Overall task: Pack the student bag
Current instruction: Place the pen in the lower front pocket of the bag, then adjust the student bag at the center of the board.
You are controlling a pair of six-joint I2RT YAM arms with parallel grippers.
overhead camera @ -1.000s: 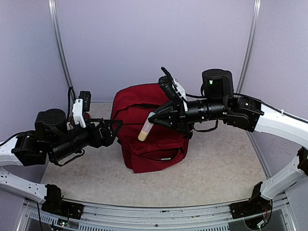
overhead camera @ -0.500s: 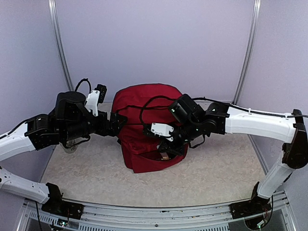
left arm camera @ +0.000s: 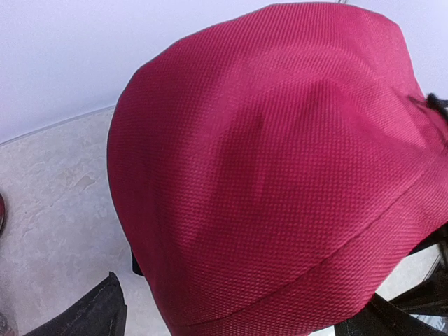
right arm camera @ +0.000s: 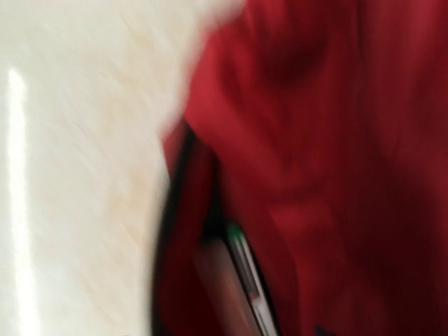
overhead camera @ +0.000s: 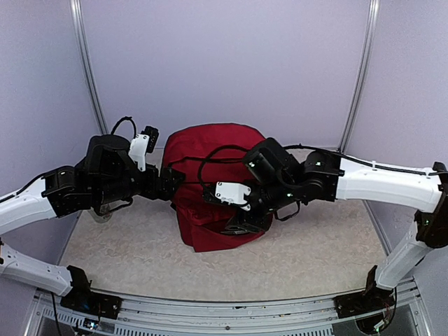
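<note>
The student bag (overhead camera: 210,175), a large dark red backpack, stands upright mid-table. My left gripper (overhead camera: 171,183) is at its left side, open. In the left wrist view the bag's red fabric (left arm camera: 280,175) fills the space between the two fingertips (left arm camera: 105,315), which sit far apart at the bottom corners. My right gripper (overhead camera: 238,224) points down into the bag's front pocket (right arm camera: 203,231). The blurred right wrist view shows a green-tipped pen (right arm camera: 241,255) and a pale tube (right arm camera: 224,287) in that pocket. Its fingers do not show clearly in either view.
A beige mat (overhead camera: 315,245) covers the table inside pale walls with metal corner posts (overhead camera: 84,70). A small greyish object (overhead camera: 101,211) lies under my left arm. A dark red thing (left arm camera: 2,210) shows at the left edge of the left wrist view.
A second ago my right gripper held the pale tube above the bag; it has since swung down into the front pocket. My left arm sank a little and closed in on the bag's left side.
</note>
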